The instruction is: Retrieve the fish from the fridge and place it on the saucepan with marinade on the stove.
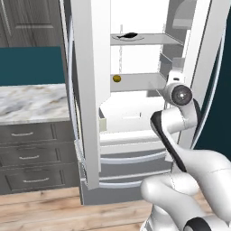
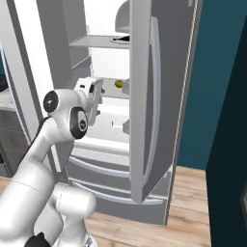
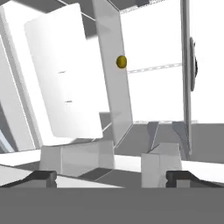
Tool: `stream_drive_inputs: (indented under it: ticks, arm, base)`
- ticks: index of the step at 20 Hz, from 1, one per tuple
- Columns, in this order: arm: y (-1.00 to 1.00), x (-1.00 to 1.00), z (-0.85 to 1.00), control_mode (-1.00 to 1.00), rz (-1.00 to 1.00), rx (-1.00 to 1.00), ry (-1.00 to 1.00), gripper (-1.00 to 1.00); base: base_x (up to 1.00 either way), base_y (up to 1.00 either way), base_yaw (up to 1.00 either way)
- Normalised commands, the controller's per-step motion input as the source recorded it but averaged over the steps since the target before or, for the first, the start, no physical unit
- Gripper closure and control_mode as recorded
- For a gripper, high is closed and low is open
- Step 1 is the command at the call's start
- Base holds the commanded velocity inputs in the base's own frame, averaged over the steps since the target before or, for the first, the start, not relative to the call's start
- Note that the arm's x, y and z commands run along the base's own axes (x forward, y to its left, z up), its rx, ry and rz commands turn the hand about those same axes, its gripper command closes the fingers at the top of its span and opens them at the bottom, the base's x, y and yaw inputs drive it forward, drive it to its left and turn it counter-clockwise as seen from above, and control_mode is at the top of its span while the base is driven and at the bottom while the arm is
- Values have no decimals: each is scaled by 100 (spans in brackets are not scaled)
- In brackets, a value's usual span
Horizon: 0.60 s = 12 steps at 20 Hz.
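Observation:
The fridge stands with both upper doors swung open, showing its white inside. The fish is a small dark shape lying on a pale plate on the upper shelf; it also peeks out past the door edge and appears edge-on at the right of the rolled hand view. My gripper is open and empty, its fingertips wide apart. It points into the fridge at about middle-shelf height, below and short of the fish. The saucepan and the stove are out of view.
A small round yellowish item sits on the middle shelf. The open left door and right door flank the arm. A marble counter over grey drawers lies to the left. Two fridge drawers are below.

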Motion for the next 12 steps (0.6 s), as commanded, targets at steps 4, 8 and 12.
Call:
stream_drive_inputs:
  ticks: [4, 8, 12]
  arm:
    - [0, 24, -9, -100, -20, 0, -6, -100]
    - [0, 0, 7, -100, -16, 0, 0, -100]
    - [0, 0, 14, -100, -14, 0, 0, -100]
  base:
    - [0, 0, 0]
    - [0, 0, 0]
    - [0, 0, 0]
